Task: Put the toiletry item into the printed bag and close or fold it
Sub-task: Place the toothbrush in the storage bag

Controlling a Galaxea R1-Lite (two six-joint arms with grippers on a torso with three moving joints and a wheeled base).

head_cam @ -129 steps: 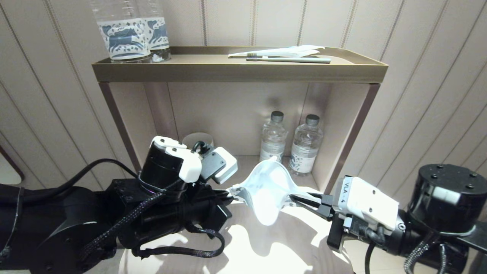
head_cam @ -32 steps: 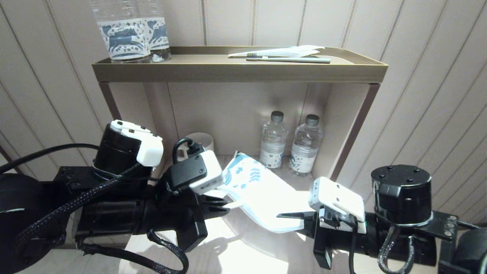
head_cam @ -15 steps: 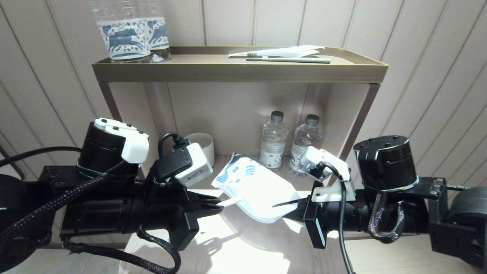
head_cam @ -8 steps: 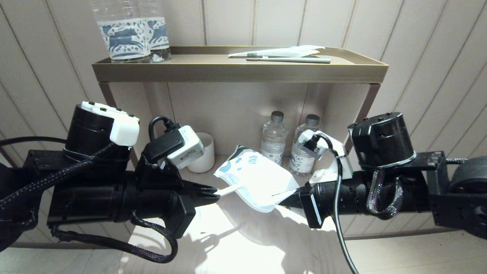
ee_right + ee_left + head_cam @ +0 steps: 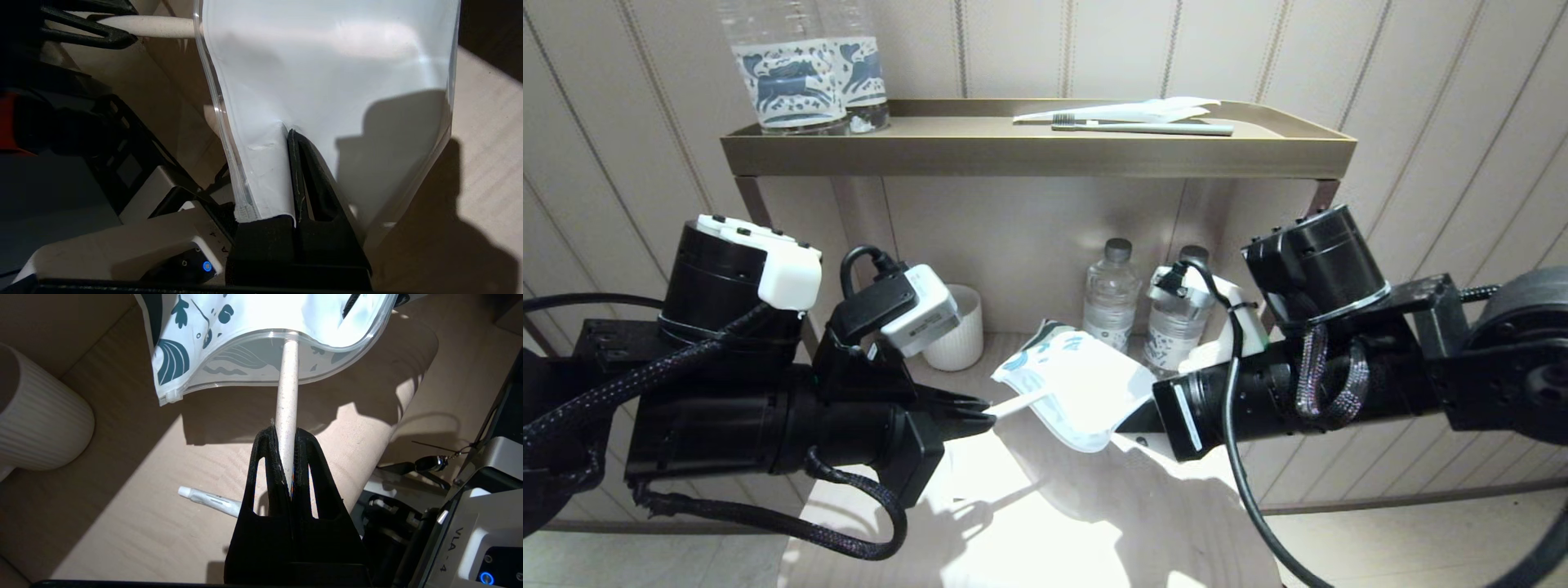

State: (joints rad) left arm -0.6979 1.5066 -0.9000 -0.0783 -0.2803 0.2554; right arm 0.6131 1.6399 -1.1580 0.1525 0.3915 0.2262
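Wooden tabletop point(image 5: 1045, 523); toothbrush point(image 5: 286, 396) head hidden inside printed bag point(image 5: 1078, 384).

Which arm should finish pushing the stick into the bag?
Left, probably. The left pincer is shut on the toothbrush handle, whose far end already sits inside the printed bag mouth. The right pincer is shut on the bag's edge, holding it up, so it looks committed.

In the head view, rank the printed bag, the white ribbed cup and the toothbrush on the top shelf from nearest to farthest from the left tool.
From the left tool:
1. Printed bag, just beyond its tip, toward the right arm.
2. White ribbed cup, behind it on the lower shelf.
3. Toothbrush, up on the top shelf, far right.
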